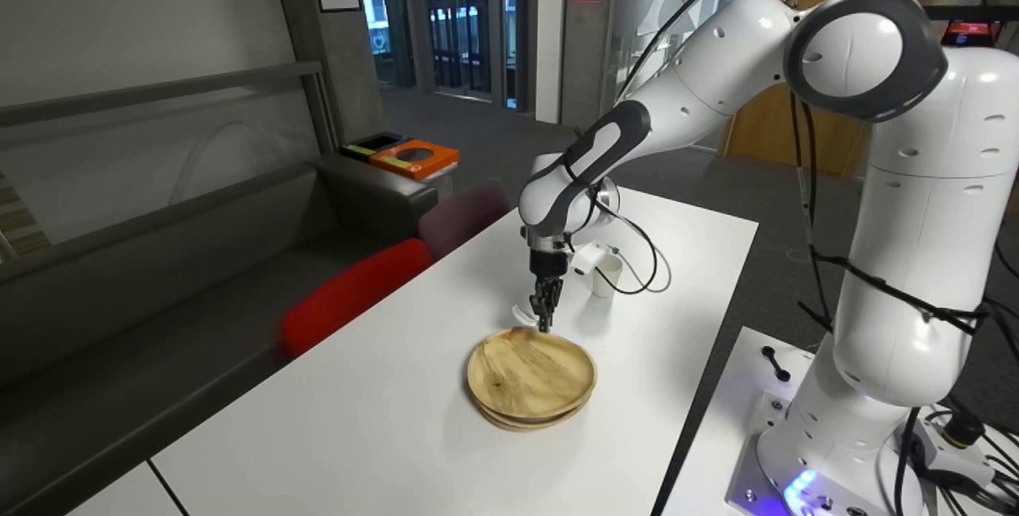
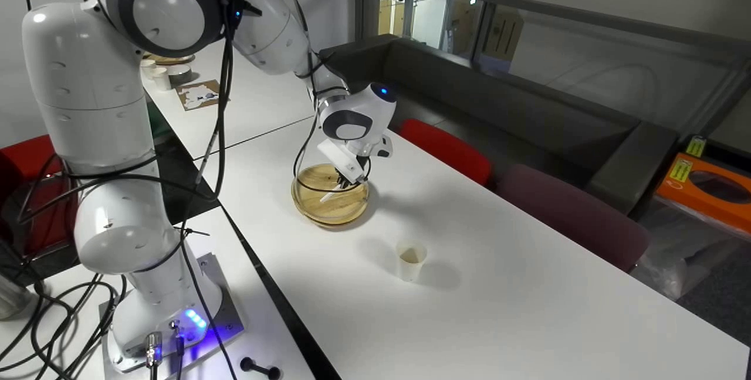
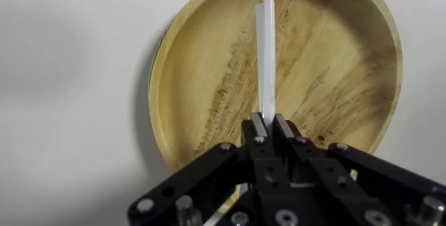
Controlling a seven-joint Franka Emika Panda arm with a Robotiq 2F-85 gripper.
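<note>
My gripper [image 3: 268,118] is nearly closed, its fingertips pinching a slim white utensil [image 3: 269,55] that looks like plastic. Two pale edges run side by side along it, so I cannot tell whether it is one piece or two. Beneath lies a round wooden plate [image 3: 195,90] with a raised rim, the top of a stack. In an exterior view the gripper [image 1: 544,328] hangs over the far edge of the stacked plates [image 1: 529,377], a white curved bit of utensil [image 1: 522,314] showing beside it. The utensil [image 2: 334,193] slants over the plate [image 2: 317,211] in an exterior view.
A pale cup [image 2: 410,263] stands on the white table [image 2: 516,309], a short way from the plates; in an exterior view the cup [image 1: 607,277] is partly behind loose cables. A red chair [image 1: 358,293] and a dark sofa [image 1: 199,285] line the table's long side.
</note>
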